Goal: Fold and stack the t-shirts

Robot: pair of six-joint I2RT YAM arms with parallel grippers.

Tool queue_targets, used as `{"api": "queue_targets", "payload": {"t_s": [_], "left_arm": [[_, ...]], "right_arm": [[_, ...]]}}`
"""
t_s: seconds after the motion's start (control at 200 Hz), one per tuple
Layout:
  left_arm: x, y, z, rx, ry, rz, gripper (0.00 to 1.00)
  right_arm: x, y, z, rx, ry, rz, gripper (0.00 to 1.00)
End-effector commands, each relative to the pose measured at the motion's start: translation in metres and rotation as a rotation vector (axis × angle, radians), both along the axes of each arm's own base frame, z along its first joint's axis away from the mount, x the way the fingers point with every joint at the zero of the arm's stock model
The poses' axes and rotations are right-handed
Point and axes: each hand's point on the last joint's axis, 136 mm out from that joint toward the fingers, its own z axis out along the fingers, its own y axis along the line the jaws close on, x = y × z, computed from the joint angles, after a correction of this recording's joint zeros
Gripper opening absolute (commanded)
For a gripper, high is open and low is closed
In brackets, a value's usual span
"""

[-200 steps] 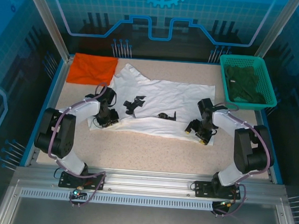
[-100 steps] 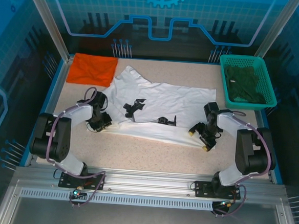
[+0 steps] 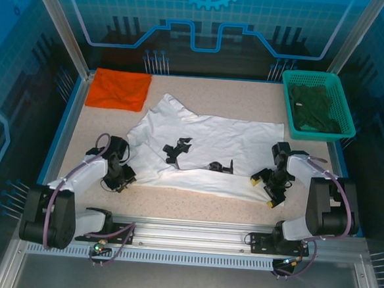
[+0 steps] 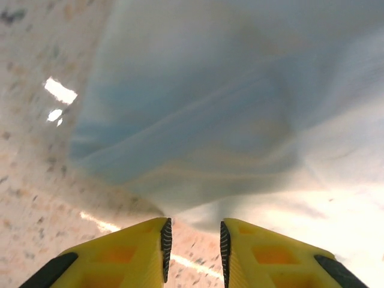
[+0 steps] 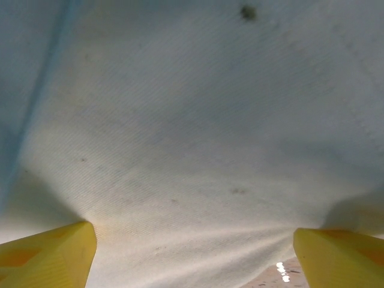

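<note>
Each arm pairs white link shells with black joint housings: left arm (image 3: 77, 177), right arm (image 3: 307, 170). A grey-violet cable (image 3: 337, 182) loops along the outside of each arm (loosely, not clipped flat). Black base plates (image 3: 264, 241) sit beneath. The left tool (image 4: 192, 240) has yellow fingers (image 4: 120, 257) with black ribbed pads (image 4: 166, 243). The right tool (image 5: 192, 240) is likewise yellow-fingered.

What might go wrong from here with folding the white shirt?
The white t-shirt lies rumpled, so a fold made now may set crooked. The right gripper has its jaws wide over flat cloth; closing there could pinch extra layers. The left gripper sits at the shirt's edge with jaws barely apart and might miss the cloth and scrape the table.
</note>
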Motion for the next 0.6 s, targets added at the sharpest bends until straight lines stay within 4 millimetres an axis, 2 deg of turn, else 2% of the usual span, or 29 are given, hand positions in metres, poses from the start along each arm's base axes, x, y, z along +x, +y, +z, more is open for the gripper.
{"api": "queue_targets", "payload": {"t_s": [0.0, 0.1, 0.2, 0.3, 0.355, 0.415, 0.49, 0.51, 0.53, 0.595], "left_arm": [[-0.011, -0.007, 0.013, -0.057, 0.02, 0.058, 0.34], [0.01, -0.006, 0.039, -0.044, -0.045, 0.033, 0.36], [0.038, -0.009, 0.07, -0.04, -0.126, -0.01, 0.36], [0.061, -0.024, 0.087, -0.055, -0.177, -0.066, 0.35], [0.072, -0.035, 0.088, -0.077, -0.196, -0.089, 0.32], [0.079, -0.045, 0.08, -0.102, -0.189, -0.094, 0.27], [0.088, -0.058, 0.064, -0.151, -0.178, -0.092, 0.21], [0.089, -0.06, 0.058, -0.154, -0.163, -0.087, 0.21], [0.089, -0.061, 0.053, -0.156, -0.148, -0.08, 0.2], [0.094, -0.065, 0.036, -0.164, -0.121, -0.074, 0.19]], "right_arm": [[-0.025, -0.012, -0.006, -0.047, 0.066, -0.016, 0.91], [-0.004, -0.015, 0.012, -0.078, -0.05, 0.025, 0.93], [0.024, -0.019, 0.043, -0.147, -0.213, 0.078, 0.94], [0.056, 0.0, 0.068, -0.128, -0.391, 0.173, 0.94], [0.068, 0.022, 0.075, -0.089, -0.453, 0.24, 0.9], [0.077, 0.051, 0.075, -0.036, -0.484, 0.318, 0.82], [0.083, 0.096, 0.075, 0.027, -0.501, 0.442, 0.68], [0.08, 0.107, 0.069, 0.041, -0.482, 0.481, 0.65], [0.086, 0.121, 0.075, 0.057, -0.497, 0.515, 0.62], [0.083, 0.16, 0.067, 0.101, -0.449, 0.642, 0.56]]}}
